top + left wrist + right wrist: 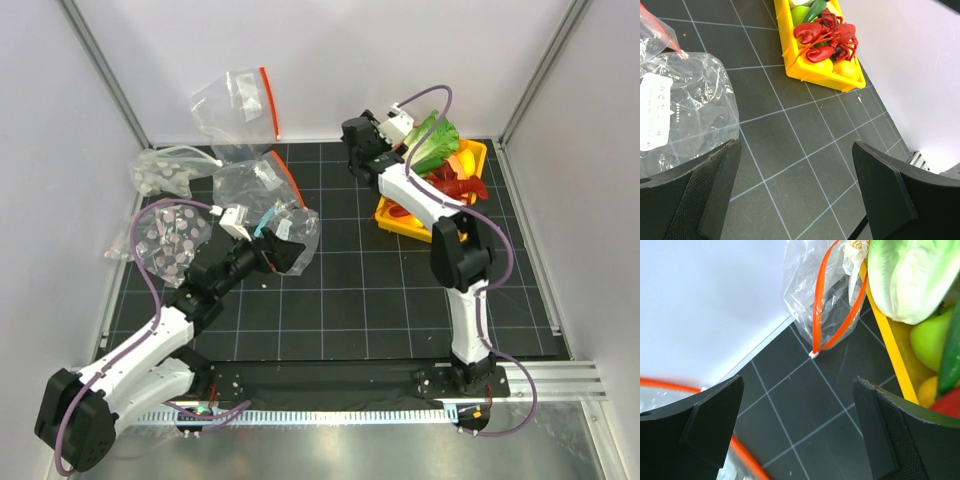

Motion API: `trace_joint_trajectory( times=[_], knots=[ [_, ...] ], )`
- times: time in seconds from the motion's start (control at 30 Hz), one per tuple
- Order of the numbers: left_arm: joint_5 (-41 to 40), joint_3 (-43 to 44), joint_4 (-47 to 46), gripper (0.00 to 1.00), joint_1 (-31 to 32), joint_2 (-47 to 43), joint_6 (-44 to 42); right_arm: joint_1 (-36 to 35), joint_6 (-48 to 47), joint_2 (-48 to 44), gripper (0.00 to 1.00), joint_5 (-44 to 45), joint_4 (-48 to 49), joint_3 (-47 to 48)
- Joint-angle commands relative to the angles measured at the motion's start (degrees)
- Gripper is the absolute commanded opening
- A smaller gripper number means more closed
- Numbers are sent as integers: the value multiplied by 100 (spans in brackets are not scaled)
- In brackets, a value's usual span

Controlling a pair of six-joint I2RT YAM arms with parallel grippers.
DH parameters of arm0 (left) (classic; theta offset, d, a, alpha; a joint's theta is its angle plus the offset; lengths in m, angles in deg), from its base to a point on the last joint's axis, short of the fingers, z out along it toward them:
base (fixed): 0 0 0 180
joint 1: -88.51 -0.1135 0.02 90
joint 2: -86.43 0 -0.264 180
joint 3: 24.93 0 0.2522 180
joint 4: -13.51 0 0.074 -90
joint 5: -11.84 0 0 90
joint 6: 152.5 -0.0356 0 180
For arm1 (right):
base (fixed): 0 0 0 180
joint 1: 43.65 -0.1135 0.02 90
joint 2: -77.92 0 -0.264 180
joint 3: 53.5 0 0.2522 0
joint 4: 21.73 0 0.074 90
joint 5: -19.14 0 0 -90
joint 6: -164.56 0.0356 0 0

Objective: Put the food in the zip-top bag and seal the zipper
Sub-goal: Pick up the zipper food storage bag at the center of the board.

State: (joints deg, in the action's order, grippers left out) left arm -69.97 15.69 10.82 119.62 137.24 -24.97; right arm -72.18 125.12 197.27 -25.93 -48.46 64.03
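While the left tool (pixel 796 155) sits spread open and empty just beside the bag (pixel 255 190), the right tool (pixel 799 390) is open and empty too, up by the back of the tray (pixel 400 218). Lettuce (pixel 435 145) is in that tray, and the bag lies on the worktop (pixel 350 290) with its zipper (pixel 287 180) on the tray side

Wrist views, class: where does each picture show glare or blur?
Left wrist view: white glints of glare on the crinkled zip-top bag, while the lobster is sharp. Right wrist view: the orange strip at lower left is smeared out of focus; the far bag is in focus.
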Motion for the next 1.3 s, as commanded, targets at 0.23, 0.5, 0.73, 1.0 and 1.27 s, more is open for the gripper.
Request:
trace_joint_trajectory(
  times=[0.23, 0.5, 0.73, 1.0, 1.27],
  knots=[
    [-177, 110, -104, 97, 35, 8, 324, 15, -178, 1300, 98, 877, 128, 1760],
    [-238, 101, 1, 97, 35, -105, 429, 181, -188, 1696, 100, 746, 5, 1919],
    [-968, -180, 238, 95, 35, -939, 465, 427, 243, 2039, 99, 482, -338, 2165],
    [-1056, -312, 221, 95, 35, -1196, 509, 691, 401, 2478, 100, 316, -294, 2587],
    [-924, -286, 151, 95, 35, -958, 588, 858, 630, 2883, 98, 148, 67, 2710]
  ],
)
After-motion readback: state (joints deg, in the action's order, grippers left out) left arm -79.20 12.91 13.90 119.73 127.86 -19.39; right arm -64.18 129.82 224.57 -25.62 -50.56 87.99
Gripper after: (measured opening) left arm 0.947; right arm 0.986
